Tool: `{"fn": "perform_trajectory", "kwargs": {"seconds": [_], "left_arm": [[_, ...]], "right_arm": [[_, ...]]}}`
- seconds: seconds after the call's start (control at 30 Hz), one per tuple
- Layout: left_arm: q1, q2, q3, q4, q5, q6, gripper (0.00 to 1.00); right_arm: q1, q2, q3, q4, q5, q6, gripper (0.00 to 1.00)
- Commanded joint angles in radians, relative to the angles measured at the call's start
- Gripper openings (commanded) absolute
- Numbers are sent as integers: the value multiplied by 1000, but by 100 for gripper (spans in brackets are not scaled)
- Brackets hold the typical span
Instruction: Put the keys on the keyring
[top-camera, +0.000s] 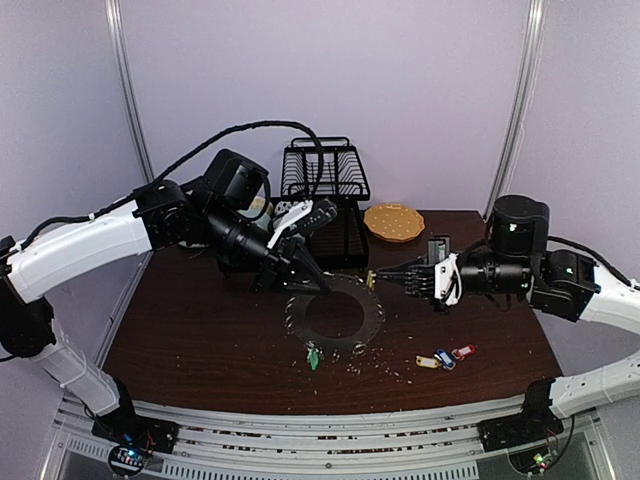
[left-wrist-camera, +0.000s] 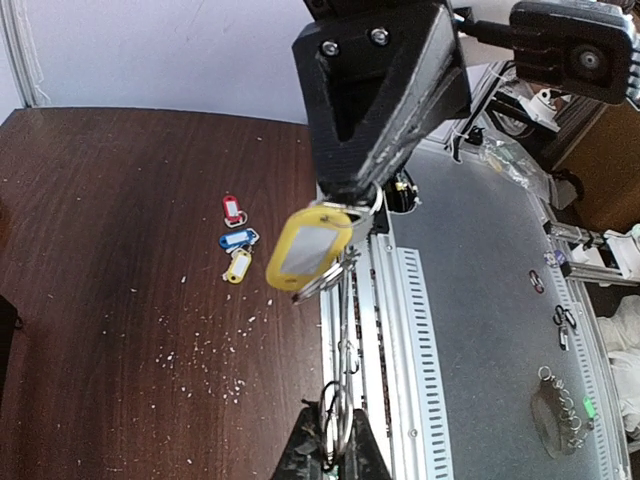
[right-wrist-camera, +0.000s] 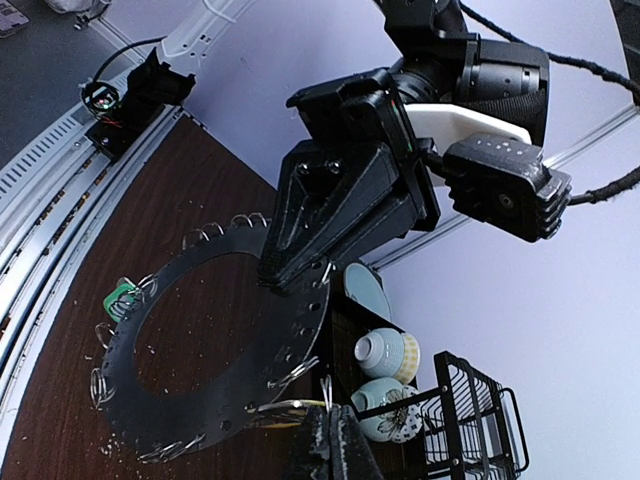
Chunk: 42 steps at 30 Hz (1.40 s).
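Dark flat keyring (top-camera: 335, 316) edged with split rings at centre, green-tagged key (top-camera: 313, 356) at its lower-left rim, yellow-tagged key (top-camera: 428, 362), blue-tagged key (top-camera: 444, 358), red-tagged key (top-camera: 463, 352) clustered lower right, second yellow-tagged key (left-wrist-camera: 308, 247) hanging mid-frame.

no legible text, labels or numbers

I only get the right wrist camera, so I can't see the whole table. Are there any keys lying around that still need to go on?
Observer: Yes. Three loose keys lie on the table right of the keyring: yellow, blue and red tags.
Operator: What's in my fingers? It looks like a sliver.
Observer: The left wrist view shows the right gripper shut on a yellow-tagged key.
Operator: Anything else far away?
Observer: An orange plate sits at the table's far edge, beside the wire rack.
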<state>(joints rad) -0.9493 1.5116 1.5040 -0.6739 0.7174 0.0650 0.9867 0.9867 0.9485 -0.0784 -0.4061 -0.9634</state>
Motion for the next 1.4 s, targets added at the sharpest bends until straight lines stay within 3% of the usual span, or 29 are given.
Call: {"fn": "perform_trajectory", "kwargs": {"seconds": [0.0,0.4,1.37], "left_arm": [[-9,-14,29,62,-80,-17,0],[-9,-20,25,62,-73,-43,0],[-9,-17,23,97,-99,-88,0]], "right_arm": [[45,-7,56,-69,209,88,0],[139,25,108,-184,527,179,0],[162,9,35,-133,429,201,0]]}}
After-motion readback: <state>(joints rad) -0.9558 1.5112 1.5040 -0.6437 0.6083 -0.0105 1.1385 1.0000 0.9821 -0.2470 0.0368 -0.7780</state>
